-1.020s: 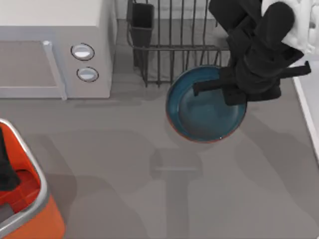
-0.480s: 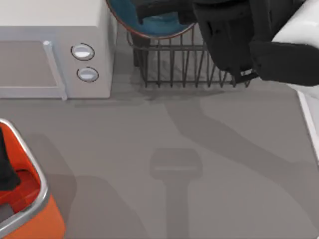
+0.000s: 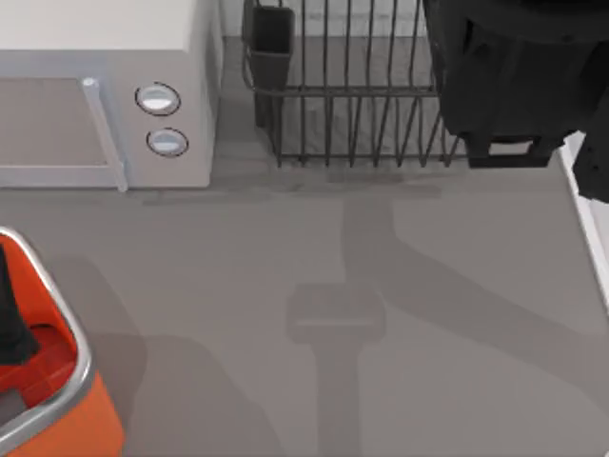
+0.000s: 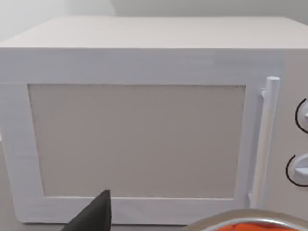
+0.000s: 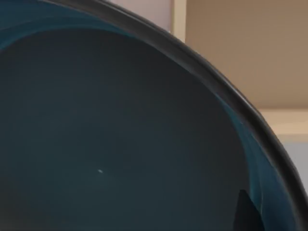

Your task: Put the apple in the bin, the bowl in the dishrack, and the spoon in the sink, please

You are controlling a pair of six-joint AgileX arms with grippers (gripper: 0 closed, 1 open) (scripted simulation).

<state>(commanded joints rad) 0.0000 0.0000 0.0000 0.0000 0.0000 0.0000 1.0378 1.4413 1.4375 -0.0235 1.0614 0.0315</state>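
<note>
Right arm (image 3: 514, 76) raised over the right end of the dishrack (image 3: 352, 105) at the table's far edge; bowl (image 5: 120, 139) close against its wrist camera (dark blue-teal inside, dark rim), jaw state not determinable. Left arm (image 3: 11, 319) parked over the orange bin (image 3: 57, 419) at the near left, facing the white microwave (image 4: 144, 125), jaw state likewise undeterminable.

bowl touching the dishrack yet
Cannot tell. The right wrist view has the bowl close up with no rack beside it; in the top view the right arm covers the dishrack's right end.
</note>
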